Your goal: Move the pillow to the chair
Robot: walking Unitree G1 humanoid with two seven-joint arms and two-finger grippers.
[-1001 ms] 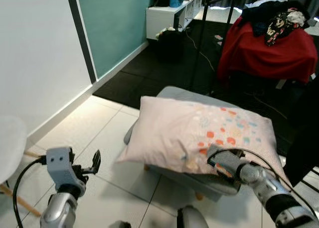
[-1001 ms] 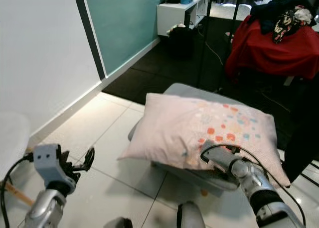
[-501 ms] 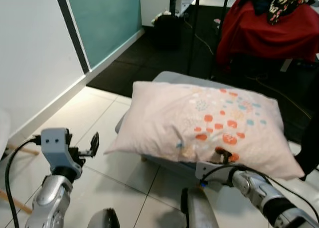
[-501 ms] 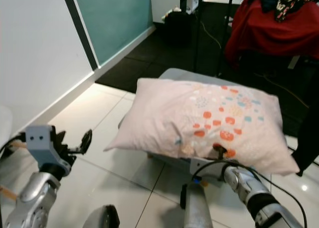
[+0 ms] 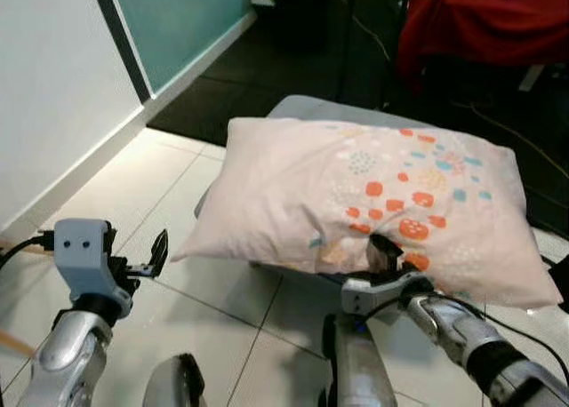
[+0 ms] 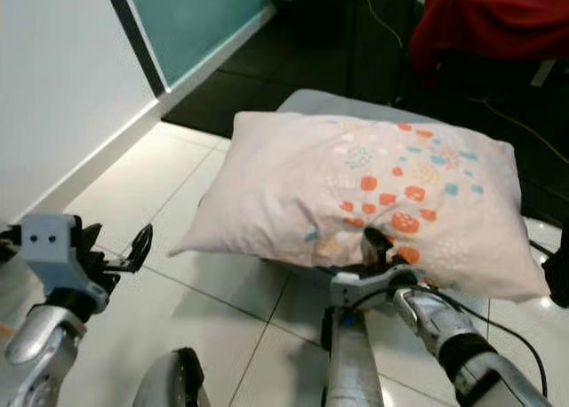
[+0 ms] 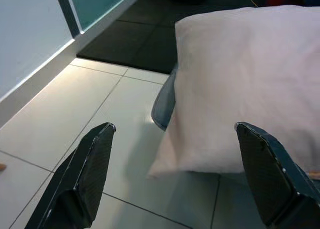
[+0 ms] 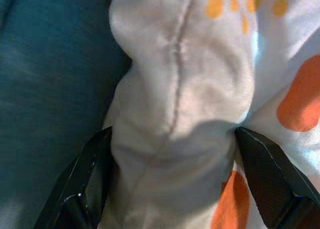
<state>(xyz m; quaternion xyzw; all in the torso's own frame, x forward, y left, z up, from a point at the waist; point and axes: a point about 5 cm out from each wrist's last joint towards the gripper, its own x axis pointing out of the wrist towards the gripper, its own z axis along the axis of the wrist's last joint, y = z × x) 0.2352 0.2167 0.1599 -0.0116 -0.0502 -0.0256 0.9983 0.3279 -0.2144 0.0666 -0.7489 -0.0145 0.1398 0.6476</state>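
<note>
At the near edge of the pillow, the right gripper pinches a bunched fold of the fabric along its seam, one black finger on each side of the fold, as the right wrist view shows. From the head views the upper finger presses into the cloth just beside the orange dots, and the silver right arm runs back toward the near right corner with a black cable looping over it.

That pillow is pale pink with orange, blue and white dots clustered on its right half. It lies flat across a grey cushioned seat, covering most of it; the seat's far edge and a rounded left edge show past the pillow's outline.

Left of the seat and well apart from it, the left gripper hangs above the white tiled floor, its two fingers spread wide and holding nothing; it faces the pillow's left end. The grey block of the left wrist sits at the near left.

Farther out, a white wall with a dark vertical strip and a teal panel runs along the left. Beyond the tiles the floor turns to black matting, and a red cloth drapes over something at the far right.
</note>
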